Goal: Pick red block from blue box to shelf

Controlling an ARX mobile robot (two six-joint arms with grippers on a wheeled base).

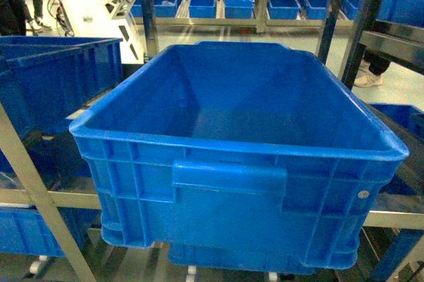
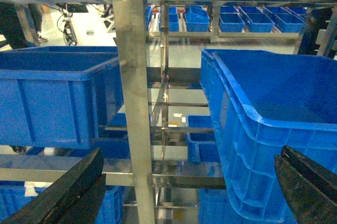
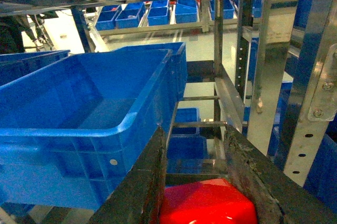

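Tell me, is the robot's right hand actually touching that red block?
Touching. In the right wrist view the red block sits wedged between the two dark fingers of the right hand, with no gap visible on either side.

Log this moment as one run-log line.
phase: carrying to shelf | right gripper: shut on red block | left gripper: open, empty | ahead: bright blue crate, empty

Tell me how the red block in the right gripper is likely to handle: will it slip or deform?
The red block looks like glossy hard plastic, so probably rigid but somewhat slippery. It sits between the right gripper fingers with flat sides, which should help grip. Small, so likely light.
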